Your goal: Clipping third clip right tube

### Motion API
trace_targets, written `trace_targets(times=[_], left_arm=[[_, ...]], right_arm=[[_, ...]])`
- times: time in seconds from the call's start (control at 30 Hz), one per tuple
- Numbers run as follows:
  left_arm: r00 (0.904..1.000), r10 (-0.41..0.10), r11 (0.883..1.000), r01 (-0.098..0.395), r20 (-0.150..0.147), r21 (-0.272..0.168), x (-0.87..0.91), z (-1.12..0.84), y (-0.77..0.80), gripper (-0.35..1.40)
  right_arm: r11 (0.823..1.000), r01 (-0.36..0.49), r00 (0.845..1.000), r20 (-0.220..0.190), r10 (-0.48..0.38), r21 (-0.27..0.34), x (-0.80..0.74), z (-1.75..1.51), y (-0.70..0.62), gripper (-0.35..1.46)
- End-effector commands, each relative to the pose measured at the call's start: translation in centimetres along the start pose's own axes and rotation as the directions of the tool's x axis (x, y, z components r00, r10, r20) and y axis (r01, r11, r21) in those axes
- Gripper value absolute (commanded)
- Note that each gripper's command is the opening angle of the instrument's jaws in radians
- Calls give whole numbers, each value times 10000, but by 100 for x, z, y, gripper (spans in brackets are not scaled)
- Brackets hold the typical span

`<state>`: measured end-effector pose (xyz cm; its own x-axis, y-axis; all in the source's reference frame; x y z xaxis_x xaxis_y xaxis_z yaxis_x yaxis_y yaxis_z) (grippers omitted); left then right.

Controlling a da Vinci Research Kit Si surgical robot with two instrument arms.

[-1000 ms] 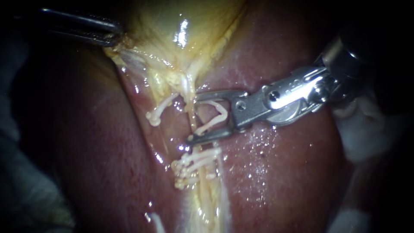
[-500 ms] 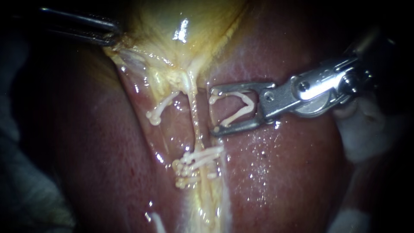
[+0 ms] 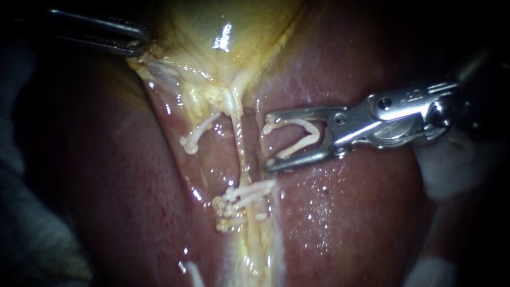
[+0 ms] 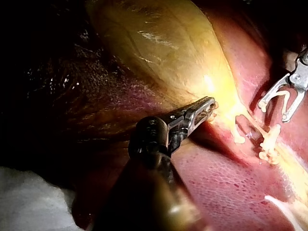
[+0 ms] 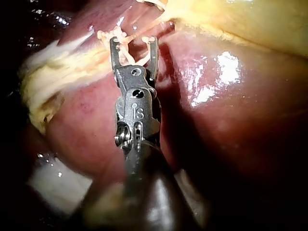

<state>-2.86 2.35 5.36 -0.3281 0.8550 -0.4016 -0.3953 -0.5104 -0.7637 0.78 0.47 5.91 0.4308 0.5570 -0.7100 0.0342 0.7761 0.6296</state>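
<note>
My right instrument (image 3: 268, 142) comes in from the right, its jaws spread and holding a white clip (image 3: 305, 139) between them. The jaw tips stand just right of the right tube (image 3: 240, 146), apart from it. Lower on that tube sit two white clips (image 3: 247, 195). Another clip (image 3: 195, 135) sits on the left tube. My left instrument (image 3: 139, 45), at the upper left, is shut on the yellow gallbladder (image 3: 212, 32) edge. In the left wrist view its jaws pinch that tissue (image 4: 216, 108). The right wrist view has the loaded clip (image 5: 127, 55) just short of the tubes.
Red-brown liver (image 3: 345, 223) lies on both sides of the tubes. White gauze (image 3: 451, 175) lies at the right edge, under my right instrument's shaft. Pale fatty tissue (image 3: 255, 255) runs down from the clipped tubes.
My right instrument has drawn back to the right with the clip still in its jaws; a second ago the jaws straddled the right tube. The left instrument has not moved.
</note>
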Motion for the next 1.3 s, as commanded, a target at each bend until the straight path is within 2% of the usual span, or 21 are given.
trace_targets(times=[0.03,0.13,0.27,0.4,0.63,0.83,1.03,1.3], left_arm=[[10000,2,10000,-2,0,-1,0,0,0,-35],[10000,1,10000,-1,0,0,0,0,0,-35],[10000,0,10000,0,-1,1,0,1,0,-35],[10000,1,10000,-1,-1,1,0,1,0,-35],[10000,2,10000,-2,-2,3,0,1,0,-35],[10000,2,10000,-2,-2,3,0,1,0,-35],[10000,2,10000,-2,-2,3,0,1,0,-35],[10000,2,10000,-2,-2,4,0,1,0,-35]], right_arm=[[9991,-407,9991,-76,408,78,-2,2,0,49],[9904,-1328,9906,-272,1339,386,-7,10,5,50],[9670,-2411,9692,-318,2443,820,-12,22,15,50],[9508,-2972,9531,-334,3010,876,-19,28,24,50],[9393,-3341,9409,-320,3373,785,-37,33,42,50],[9406,-3322,9420,-262,3346,700,-52,40,53,50],[9385,-3386,9395,-305,3411,672,-50,48,57,50],[9221,-3749,9196,-875,3831,962,-42,63,58,50]])
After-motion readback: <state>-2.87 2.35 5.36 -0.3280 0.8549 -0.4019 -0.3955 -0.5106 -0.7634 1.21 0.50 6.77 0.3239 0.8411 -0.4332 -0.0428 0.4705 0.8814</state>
